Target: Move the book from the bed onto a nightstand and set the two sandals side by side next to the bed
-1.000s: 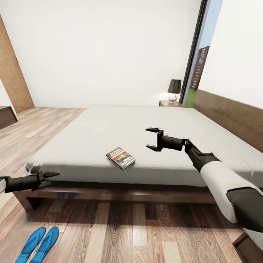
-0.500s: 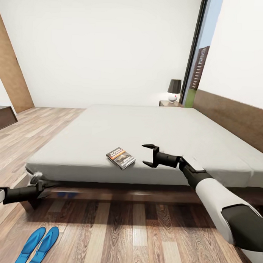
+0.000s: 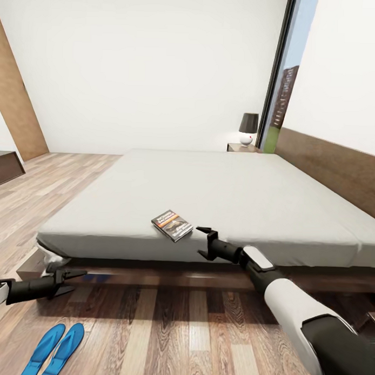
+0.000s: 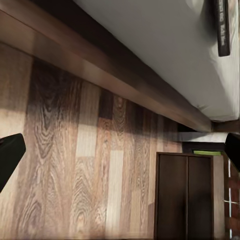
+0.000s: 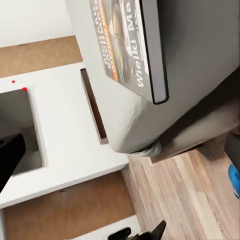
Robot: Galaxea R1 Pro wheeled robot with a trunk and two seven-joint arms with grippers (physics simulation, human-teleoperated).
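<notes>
The book (image 3: 172, 225) lies flat near the front edge of the bed's off-white mattress (image 3: 225, 194). My right gripper (image 3: 198, 242) hangs open just right of the book, at the mattress edge, holding nothing. In the right wrist view the book (image 5: 130, 45) lies close ahead beyond the spread fingers (image 5: 10, 157). My left gripper (image 3: 75, 278) is open and low over the floor by the bed's front left corner. The two blue sandals (image 3: 55, 348) lie side by side on the floor below it. A nightstand (image 3: 242, 148) stands at the far side of the bed.
A dark-shaded lamp (image 3: 248, 128) stands on the far nightstand. The wooden headboard (image 3: 339, 171) runs along the right wall. A dark brown cabinet (image 4: 186, 196) stands on the wood floor (image 3: 166, 333) past the bed's near end. A low dark bench (image 3: 5, 168) sits at far left.
My right gripper has dropped from above the mattress and moved toward its front edge, ending just right of the book. The left arm has sunk a little toward the floor.
</notes>
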